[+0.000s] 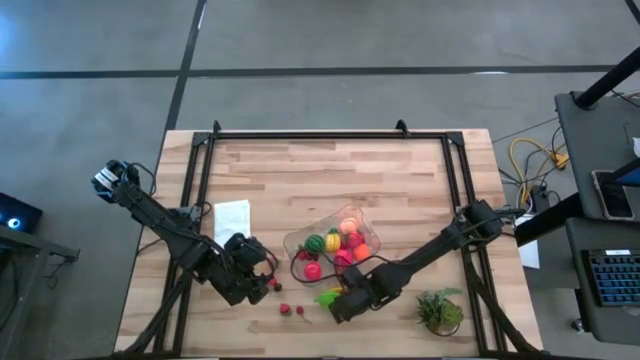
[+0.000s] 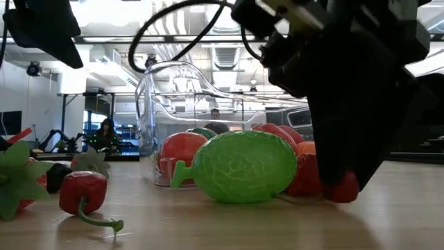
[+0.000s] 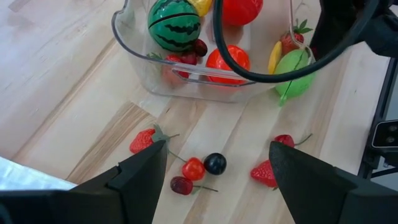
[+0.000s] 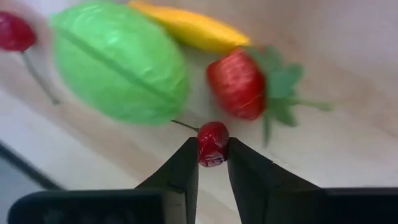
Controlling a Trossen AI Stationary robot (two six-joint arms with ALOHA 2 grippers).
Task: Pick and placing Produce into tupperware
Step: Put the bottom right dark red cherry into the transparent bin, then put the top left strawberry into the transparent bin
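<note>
Cherry (image 4: 212, 143), glossy red, in right gripper (image 4: 212, 163).

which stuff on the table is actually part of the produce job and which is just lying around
Part of the job:
- tupperware, already holding some produce
- lime green fruit outside it
- small red cherry, pinched in the right gripper
- loose berries under the open left gripper

Just lying about:
- white cloth
- leafy plant tuft
</note>
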